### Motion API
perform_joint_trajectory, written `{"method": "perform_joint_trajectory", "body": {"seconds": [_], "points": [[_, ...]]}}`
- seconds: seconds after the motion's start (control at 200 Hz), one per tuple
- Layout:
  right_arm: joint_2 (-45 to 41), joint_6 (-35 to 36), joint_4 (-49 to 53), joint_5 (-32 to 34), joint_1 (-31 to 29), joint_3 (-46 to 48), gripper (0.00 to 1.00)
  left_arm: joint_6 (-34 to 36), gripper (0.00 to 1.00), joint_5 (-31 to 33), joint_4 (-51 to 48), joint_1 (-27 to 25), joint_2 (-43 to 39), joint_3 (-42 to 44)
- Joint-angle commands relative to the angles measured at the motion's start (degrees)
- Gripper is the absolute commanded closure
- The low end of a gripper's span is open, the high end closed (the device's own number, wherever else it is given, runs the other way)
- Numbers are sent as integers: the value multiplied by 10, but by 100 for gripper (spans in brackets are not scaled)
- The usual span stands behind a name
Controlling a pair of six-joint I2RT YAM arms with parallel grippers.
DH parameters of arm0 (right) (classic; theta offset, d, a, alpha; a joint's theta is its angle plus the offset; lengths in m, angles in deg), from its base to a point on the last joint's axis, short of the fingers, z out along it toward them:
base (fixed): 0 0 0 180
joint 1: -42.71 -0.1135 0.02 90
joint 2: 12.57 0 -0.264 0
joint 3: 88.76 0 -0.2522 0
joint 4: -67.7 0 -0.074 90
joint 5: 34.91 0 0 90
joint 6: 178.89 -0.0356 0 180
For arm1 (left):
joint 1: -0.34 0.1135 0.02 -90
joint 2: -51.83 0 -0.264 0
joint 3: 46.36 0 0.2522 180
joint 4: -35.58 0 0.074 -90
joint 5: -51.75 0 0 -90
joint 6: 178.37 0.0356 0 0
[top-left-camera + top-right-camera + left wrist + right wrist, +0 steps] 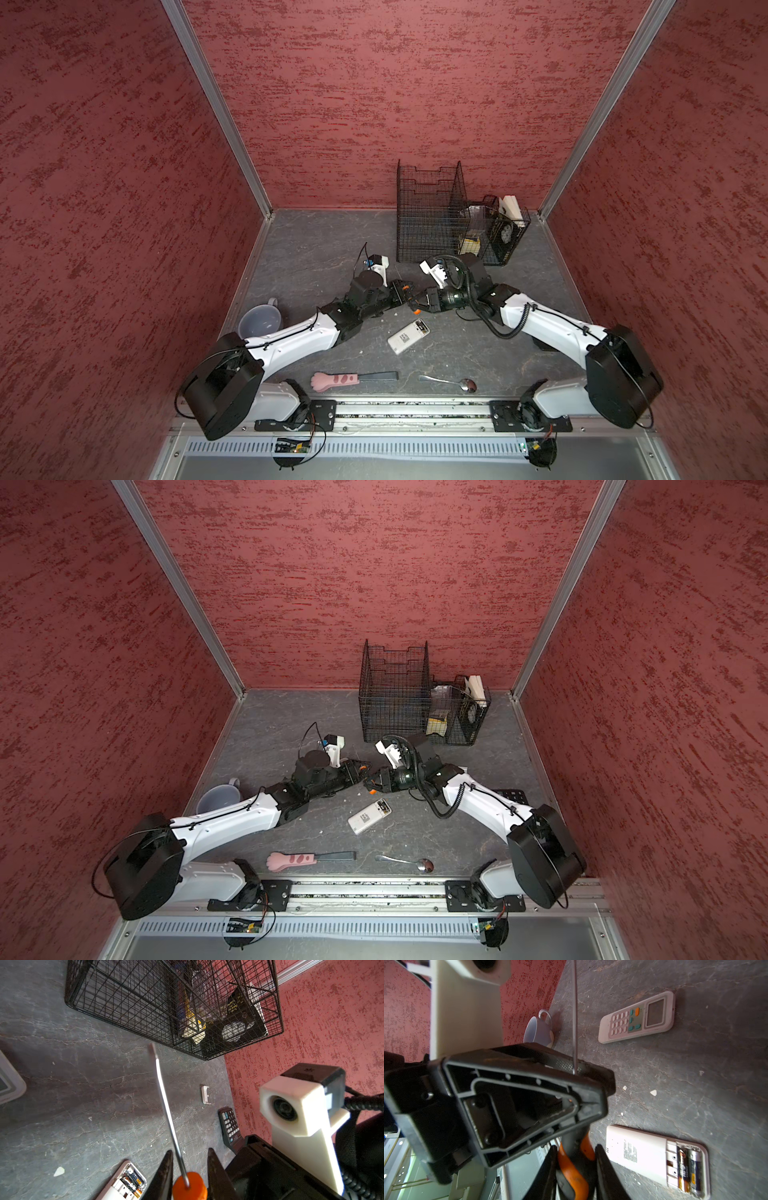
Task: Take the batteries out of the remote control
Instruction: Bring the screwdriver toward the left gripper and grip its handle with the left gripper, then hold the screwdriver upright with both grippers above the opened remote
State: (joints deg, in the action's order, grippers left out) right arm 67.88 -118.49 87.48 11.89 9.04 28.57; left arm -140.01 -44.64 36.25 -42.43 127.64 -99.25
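The white remote control [408, 336] [369, 816] lies face down near the table's middle, its battery bay uncovered. Two batteries [688, 1169] [133, 1180] sit side by side in the bay. Above and behind the remote, my two grippers meet on one orange-handled screwdriver [189, 1186] [571, 1169]. My left gripper [409, 291] [190, 1152] is shut on the handle's front end, with the steel shaft pointing away from it. My right gripper [417, 303] [575, 1147] is shut on the rear of the handle. The small white cover [205, 1094] lies apart on the table.
A black wire basket [432, 212] with boxes stands at the back right. A second remote [636, 1017] lies face up beside a pale cup [259, 320]. A calculator [513, 796] lies right. A pink paw tool [336, 380] and a spoon [451, 381] lie near the front edge.
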Motion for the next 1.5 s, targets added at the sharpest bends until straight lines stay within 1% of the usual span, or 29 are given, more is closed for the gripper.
{"method": "perform_joint_trajectory", "body": {"seconds": [0.0, 0.085, 0.14, 0.235, 0.346, 0.391, 0.481, 0.566, 0.596, 0.686, 0.781, 0.857, 0.962, 1.052, 1.222, 1.498], "points": [[-13, -3, -24, -12, -2, 5, 93, 5, 77, -2, 13, 3, 5, -4], [-15, -4, -26, -11, -2, 6, 93, 4, 82, -3, 13, 5, 6, -5], [-16, -5, -26, -9, -2, 7, 93, 4, 87, -3, 13, 6, 7, -5], [-19, -7, -28, -7, -2, 8, 92, 4, 100, 0, 8, 6, 6, -7], [-27, -10, -27, 7, -2, 7, 87, 1, 100, 6, -10, 6, 6, -13], [-33, -10, -28, 18, -2, 7, 82, 1, 100, 9, -21, 6, 5, -18], [-46, -11, -26, 45, -2, 11, 66, -4, 100, 18, -51, 7, 5, -31], [-59, -15, -26, 76, -7, 19, 58, -15, 100, 30, -93, 10, 8, -52], [-65, -18, -28, 96, -13, 23, 56, -20, 100, 35, -110, 11, 9, -60], [-83, -30, -34, 152, -37, 30, 52, -38, 100, 52, -174, 15, 15, -88], [-103, -50, -41, 241, -73, 35, 49, -64, 100, 75, -233, 16, 17, -113], [-123, -65, -54, 329, -109, 42, 49, -92, 100, 81, -246, 22, 14, -115], [-144, -94, -91, 430, -148, 62, 47, -121, 100, 77, -256, 32, 13, -116], [-149, -108, -119, 487, -167, 78, 46, -136, 100, 66, -264, 38, 17, -123], [-125, -115, -134, 506, -179, 78, 46, -157, 100, 50, -264, 45, 22, -133], [-84, -123, -195, 508, -191, 77, 46, -182, 100, 23, -261, 57, 34, -144]]}}
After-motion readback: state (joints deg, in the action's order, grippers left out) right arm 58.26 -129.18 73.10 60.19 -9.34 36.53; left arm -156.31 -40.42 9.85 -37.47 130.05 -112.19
